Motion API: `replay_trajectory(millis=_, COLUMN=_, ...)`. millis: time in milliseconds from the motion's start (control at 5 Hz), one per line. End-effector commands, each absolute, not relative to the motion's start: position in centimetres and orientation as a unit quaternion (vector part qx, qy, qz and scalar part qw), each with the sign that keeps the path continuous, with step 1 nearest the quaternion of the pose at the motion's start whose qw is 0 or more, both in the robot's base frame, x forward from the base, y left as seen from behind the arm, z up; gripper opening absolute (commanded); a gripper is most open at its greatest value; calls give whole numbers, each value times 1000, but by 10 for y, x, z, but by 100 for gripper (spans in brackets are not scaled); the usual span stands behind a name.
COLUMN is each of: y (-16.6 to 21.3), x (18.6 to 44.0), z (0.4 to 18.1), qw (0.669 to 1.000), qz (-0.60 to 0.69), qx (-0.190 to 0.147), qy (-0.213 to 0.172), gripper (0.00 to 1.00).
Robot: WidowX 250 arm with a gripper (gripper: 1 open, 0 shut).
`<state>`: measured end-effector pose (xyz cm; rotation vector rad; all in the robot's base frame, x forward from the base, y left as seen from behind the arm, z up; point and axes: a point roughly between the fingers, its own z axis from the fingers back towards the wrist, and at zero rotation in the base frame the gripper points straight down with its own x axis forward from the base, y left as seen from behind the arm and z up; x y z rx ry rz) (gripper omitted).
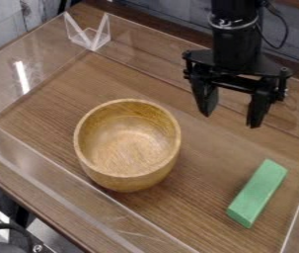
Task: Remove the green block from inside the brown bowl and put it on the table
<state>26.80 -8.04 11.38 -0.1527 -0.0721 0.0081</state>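
The green block [258,193] lies flat on the table [204,148] at the lower right, outside the bowl. To its left stands the brown bowl [126,143], upright, with nothing showing inside it. My gripper [234,106] hangs above the table's right side, behind the block and to the right of the bowl. It points straight down, its two black fingers [206,96] spread wide with nothing between them. It touches neither the block nor the bowl.
Clear acrylic walls [34,74] border the tabletop on all sides. A small clear folded piece [89,32] stands at the back left corner. Bare wood lies between the bowl and the block.
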Motion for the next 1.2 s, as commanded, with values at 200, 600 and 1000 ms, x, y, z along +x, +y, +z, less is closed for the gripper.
replay_trajectory(millis=200, y=-83, x=273, z=121, qw=995, qz=-5, qx=-83, qy=-62, gripper=100)
replay_trajectory(millis=600, y=-92, x=272, z=112, qw=994, qz=-19, qx=-84, qy=-61, gripper=100)
replay_trajectory(millis=1000, y=-122, x=263, z=78, qw=994, qz=-46, qx=-80, qy=-53, gripper=100)
